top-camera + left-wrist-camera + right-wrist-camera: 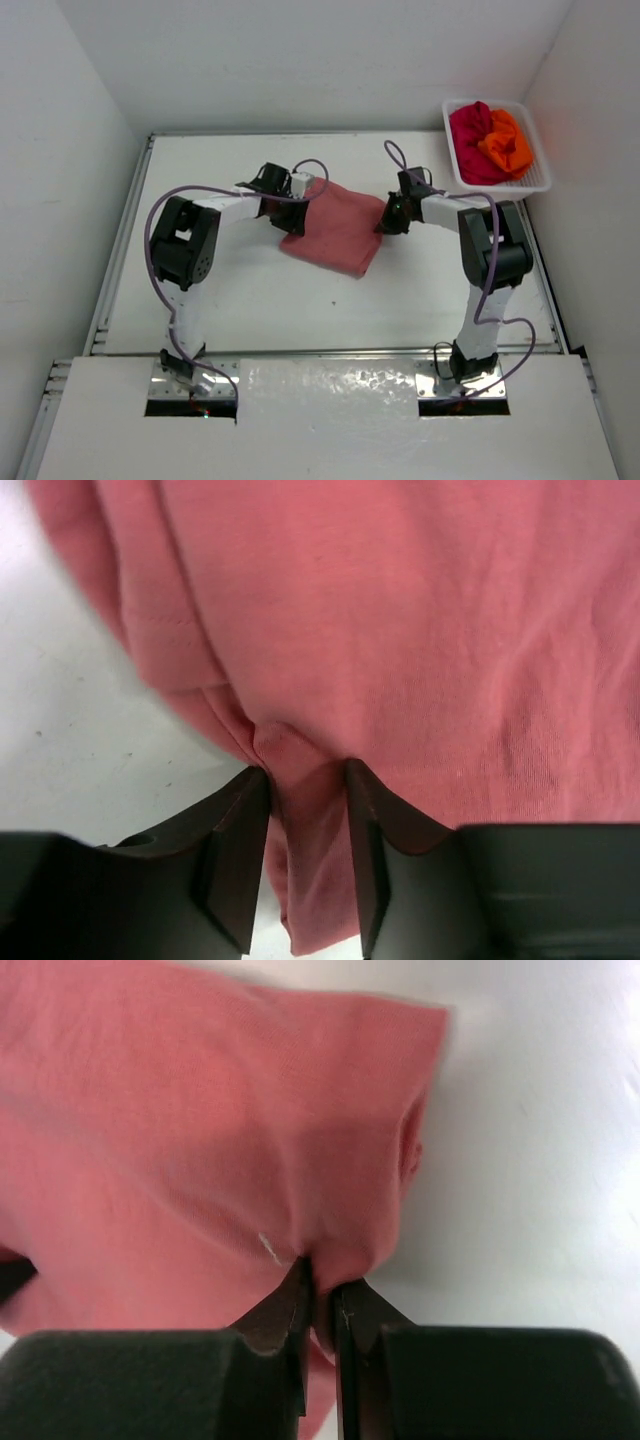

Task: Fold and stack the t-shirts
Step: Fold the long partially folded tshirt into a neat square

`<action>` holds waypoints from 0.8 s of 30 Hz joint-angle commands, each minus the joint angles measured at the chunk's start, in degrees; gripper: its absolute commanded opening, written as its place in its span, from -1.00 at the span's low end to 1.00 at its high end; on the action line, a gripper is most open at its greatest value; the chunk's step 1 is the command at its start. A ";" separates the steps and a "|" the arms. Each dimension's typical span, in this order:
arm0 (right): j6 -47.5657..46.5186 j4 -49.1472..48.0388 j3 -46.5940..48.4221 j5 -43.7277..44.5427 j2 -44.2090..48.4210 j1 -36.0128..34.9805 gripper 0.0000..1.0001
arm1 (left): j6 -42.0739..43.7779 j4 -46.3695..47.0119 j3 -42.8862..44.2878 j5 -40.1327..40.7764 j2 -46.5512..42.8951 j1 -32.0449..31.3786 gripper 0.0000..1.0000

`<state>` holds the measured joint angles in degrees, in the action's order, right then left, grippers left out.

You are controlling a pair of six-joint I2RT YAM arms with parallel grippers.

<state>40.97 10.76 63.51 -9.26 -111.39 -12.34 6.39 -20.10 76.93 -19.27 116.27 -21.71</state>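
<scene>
A: Basket (540, 182) contents?
B: Two shirts are bunched in it: the red shirt (468, 135) on the left, the orange shirt (508, 148) pressed against it on the right. The basket is seen only in the top view, beyond the right gripper (392, 215) and well apart from it.
A: Pink shirt (335, 228)?
B: It is laid partly folded on the table (300, 310), between the two grippers. The left gripper (285, 218) is set at one edge, the right at the opposite edge.
A: Grip state? It can't be read from above.
B: It is settled by the wrist views. The left fingers (235, 830) are part open around a thick fold of pink cloth, and a strip is run back between them. The right fingers (285, 1305) are pinched nearly together on a thin edge. Cloth is spread ahead and left of them, with bare table to their right.
</scene>
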 commanded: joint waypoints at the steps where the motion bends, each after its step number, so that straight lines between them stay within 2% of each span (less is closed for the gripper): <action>1: -1.42 -1.10 4.67 3.28 -5.75 -1.37 -0.82 | -2.00 2.43 -3.70 0.90 -2.71 0.27 -0.35; 3: -3.25 0.82 8.81 3.19 -9.17 -1.81 -0.82 | -3.22 3.31 -5.29 0.46 -5.33 0.97 -0.34; 4: -4.05 2.06 13.44 3.45 -10.15 -1.99 -0.82 | -3.75 3.57 -5.99 0.55 -6.31 1.32 -0.24; 7: -5.55 5.58 18.40 4.07 -12.09 -2.34 -0.77 | -5.51 3.41 -6.70 2.91 -9.04 3.95 -0.04; 9: -6.08 5.93 18.15 4.33 -10.61 -2.34 -0.54 | -5.95 1.83 -3.64 2.48 -10.09 7.02 0.00; 10: -6.77 6.02 18.15 4.60 -9.90 -2.34 -0.37 | -5.87 -0.10 -2.15 1.87 -10.44 7.91 0.09; 11: -8.52 6.28 18.41 4.95 -9.20 -2.25 -0.11 | -5.87 -0.90 0.91 1.60 -10.97 8.35 0.14; 13: -10.55 8.30 20.42 6.00 -7.71 -2.16 0.07 | -5.87 -1.78 3.13 0.47 -13.17 8.44 0.33; 16: -13.63 11.55 24.38 6.70 -6.30 -2.08 0.22 | -9.02 -2.05 5.60 -1.91 -12.91 8.27 0.52; 21: -16.80 15.42 27.11 8.82 -3.31 -1.55 0.23 | -10.61 -1.09 5.77 -1.21 -5.20 8.27 0.56; 24: -17.94 15.87 24.57 8.82 -0.24 -1.55 0.23 | -10.62 -0.73 8.58 -1.57 -0.88 7.48 0.57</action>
<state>26.11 24.82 87.88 -1.89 -116.88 -14.33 -3.05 -20.60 83.24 -20.05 110.56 -13.47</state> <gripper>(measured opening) 0.615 0.782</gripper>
